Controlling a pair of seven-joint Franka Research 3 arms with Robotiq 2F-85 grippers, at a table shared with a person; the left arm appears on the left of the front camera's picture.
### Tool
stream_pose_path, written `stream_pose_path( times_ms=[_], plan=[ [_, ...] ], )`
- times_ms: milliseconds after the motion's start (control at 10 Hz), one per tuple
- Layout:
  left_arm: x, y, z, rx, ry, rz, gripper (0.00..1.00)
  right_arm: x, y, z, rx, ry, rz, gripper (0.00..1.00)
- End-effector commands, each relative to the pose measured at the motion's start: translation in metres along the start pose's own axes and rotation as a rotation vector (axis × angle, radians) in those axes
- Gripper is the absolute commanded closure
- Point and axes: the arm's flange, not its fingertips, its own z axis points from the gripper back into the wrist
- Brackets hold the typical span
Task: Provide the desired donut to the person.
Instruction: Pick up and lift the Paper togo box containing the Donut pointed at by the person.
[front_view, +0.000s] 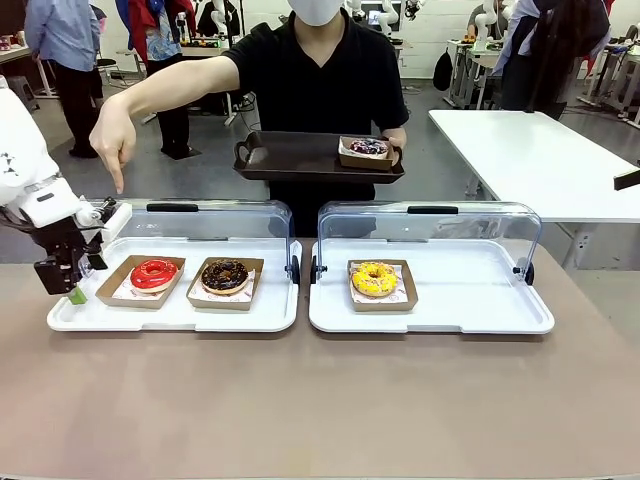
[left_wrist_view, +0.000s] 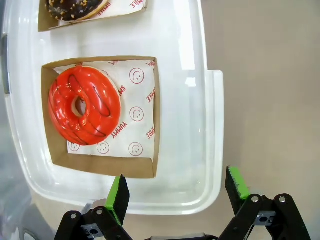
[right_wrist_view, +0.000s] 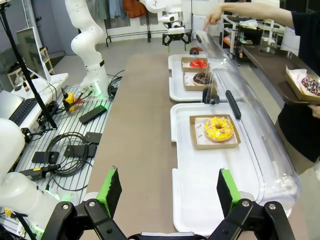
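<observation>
Right gripper (right_wrist_view: 169, 174) jaws wide apart high up, off to the right of near tray (right_wrist_view: 200, 172) holding yellow donut (right_wrist_view: 218, 128). Person's hand (right_wrist_view: 212, 18) points down near red donut (right_wrist_view: 198, 63).

Two trays sit side by side on the counter (front_view: 300, 400), each with a lid standing along its far edge. The left tray (front_view: 170, 318) holds two boxed donuts, the outer donut (front_view: 153, 273) at its left end and the inner donut (front_view: 224, 275) just to the right. The right tray (front_view: 450, 318) holds a single donut (front_view: 374, 279) near its left side. The robot's left hand (front_view: 73, 292) hangs over the left tray's left edge, beside the outer donut. Behind the counter, the person (front_view: 320, 90) holds a serving tray (front_view: 300, 160) with a fourth donut (front_view: 369, 148) at its right end, the person's pointing hand (front_view: 112, 140) above the left tray's left end.
</observation>
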Motion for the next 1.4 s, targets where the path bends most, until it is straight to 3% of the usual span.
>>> stream_pose_path(
  times_ms=[0, 1300],
  plan=[
    [-0.002, 0.010, -0.011, -0.005, -0.023, -0.042, 0.00, 0.000, 0.000, -0.001, -0.001, -0.001, 0.001, 0.00],
    [0.002, 0.027, -0.059, 0.044, 0.017, -0.136, 0.00, 0.000, 0.000, -0.001, -0.001, -0.001, 0.001, 0.00]
  ],
)
